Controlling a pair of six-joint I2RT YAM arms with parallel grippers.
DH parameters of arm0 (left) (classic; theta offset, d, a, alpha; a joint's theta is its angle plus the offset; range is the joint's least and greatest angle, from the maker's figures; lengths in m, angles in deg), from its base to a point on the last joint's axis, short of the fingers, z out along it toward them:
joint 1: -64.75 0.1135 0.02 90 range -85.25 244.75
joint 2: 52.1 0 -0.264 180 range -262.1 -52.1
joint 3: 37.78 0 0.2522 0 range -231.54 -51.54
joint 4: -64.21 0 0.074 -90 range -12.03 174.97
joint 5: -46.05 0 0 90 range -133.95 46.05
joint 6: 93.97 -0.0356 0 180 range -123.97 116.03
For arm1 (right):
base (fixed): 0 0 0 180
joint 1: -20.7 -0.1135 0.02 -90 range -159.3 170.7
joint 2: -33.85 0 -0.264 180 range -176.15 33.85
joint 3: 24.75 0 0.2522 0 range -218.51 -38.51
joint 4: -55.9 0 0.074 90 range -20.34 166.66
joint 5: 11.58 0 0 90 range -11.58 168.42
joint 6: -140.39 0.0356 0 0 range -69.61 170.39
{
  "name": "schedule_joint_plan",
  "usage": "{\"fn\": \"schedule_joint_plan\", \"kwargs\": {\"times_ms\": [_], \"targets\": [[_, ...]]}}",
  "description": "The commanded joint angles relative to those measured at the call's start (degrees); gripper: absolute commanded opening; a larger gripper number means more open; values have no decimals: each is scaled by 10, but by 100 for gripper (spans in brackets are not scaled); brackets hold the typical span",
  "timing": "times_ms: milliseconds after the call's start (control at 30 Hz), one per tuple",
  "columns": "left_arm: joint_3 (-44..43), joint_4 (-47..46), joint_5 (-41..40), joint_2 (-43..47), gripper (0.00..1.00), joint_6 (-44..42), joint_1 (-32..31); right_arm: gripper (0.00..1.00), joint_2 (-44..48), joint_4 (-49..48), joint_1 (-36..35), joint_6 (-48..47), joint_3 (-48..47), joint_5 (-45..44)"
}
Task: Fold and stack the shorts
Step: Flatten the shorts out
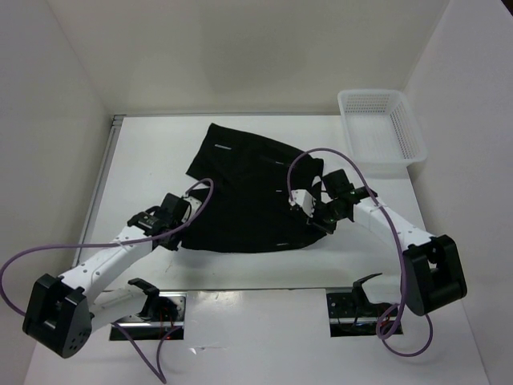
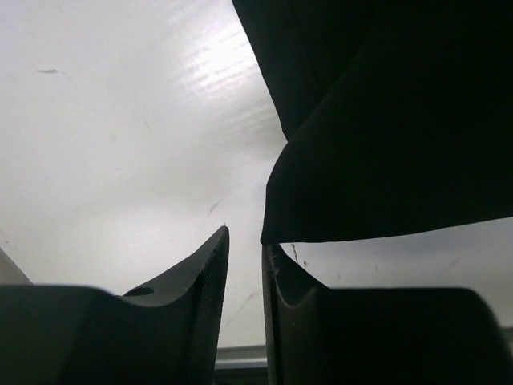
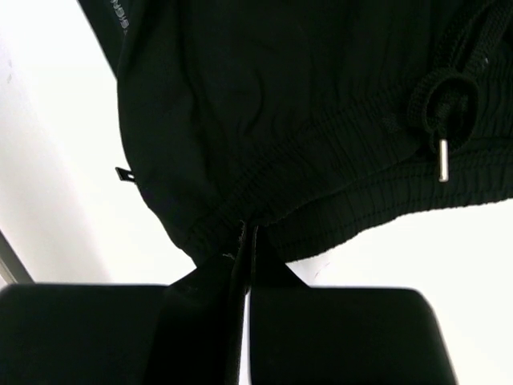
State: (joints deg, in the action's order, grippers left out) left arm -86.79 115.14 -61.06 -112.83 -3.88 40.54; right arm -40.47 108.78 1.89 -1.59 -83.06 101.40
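Your right pincer (image 3: 244, 234) is pinched on the waistband edge of the plain black soft fabric shorts (image 1: 240, 196), which spread ahead of it. Your left pincer (image 2: 245, 239) is narrowly parted and empty, the hem just ahead to its right.

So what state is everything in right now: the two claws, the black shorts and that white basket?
shorts: lying rumpled on the table, not neatly folded yet.
left gripper: slightly open at the cloth's edge, nothing seen between its fingers.
right gripper: shut, pinching the waistband.
basket: upright and empty.
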Motion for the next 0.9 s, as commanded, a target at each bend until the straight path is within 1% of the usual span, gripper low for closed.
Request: {"fn": "schedule_joint_plan", "kwargs": {"times_ms": [0,67,100,167,200,233,267,300,333,400,433,467,500,567,600,667,733,800,867], "targets": [[-29,51,44,23,31,-1,0,0,18,41,-1,-64,4,5],[-29,67,65,30,35,-1,0,1,18,76,-1,-90,4,5],[-36,75,74,37,45,-1,0,4,23,71,-1,-90,4,-2],[-44,89,93,37,54,-1,0,17,23,82,-1,-99,4,-2],[-53,89,99,37,57,-1,0,20,23,87,-1,-105,-3,-2],[-53,75,105,37,57,-1,0,23,23,93,-1,-110,-4,-7],[-58,61,105,37,58,-1,0,28,23,104,-1,-110,-13,-7],[-58,43,85,37,59,-1,0,28,23,111,-1,-116,-18,-7],[-58,7,76,29,59,-1,0,31,23,116,-1,-124,-27,-22],[-87,-28,70,13,59,-1,20,31,23,116,-1,-124,-39,-37],[-99,-62,70,3,59,-1,39,31,31,116,-1,-124,-39,-46],[-113,-72,80,-9,59,-1,48,31,38,109,-1,-111,-39,-57],[-144,-84,101,-37,59,-1,61,31,38,81,-1,-99,-39,-58],[-174,-84,118,-66,59,-1,66,27,44,53,-1,-68,-47,-48],[-188,-84,129,-84,59,-1,72,27,44,33,-1,-60,-54,-39],[-224,-70,164,-90,57,-1,79,25,31,19,-1,-35,-75,-17],[-239,-59,191,-84,57,-1,84,25,23,-4,-1,-18,-85,-9],[-233,-66,191,-84,57,-1,84,25,16,-26,-1,1,-85,-3],[-214,-75,178,-116,58,-1,77,25,1,-70,-1,14,-80,4]]}}
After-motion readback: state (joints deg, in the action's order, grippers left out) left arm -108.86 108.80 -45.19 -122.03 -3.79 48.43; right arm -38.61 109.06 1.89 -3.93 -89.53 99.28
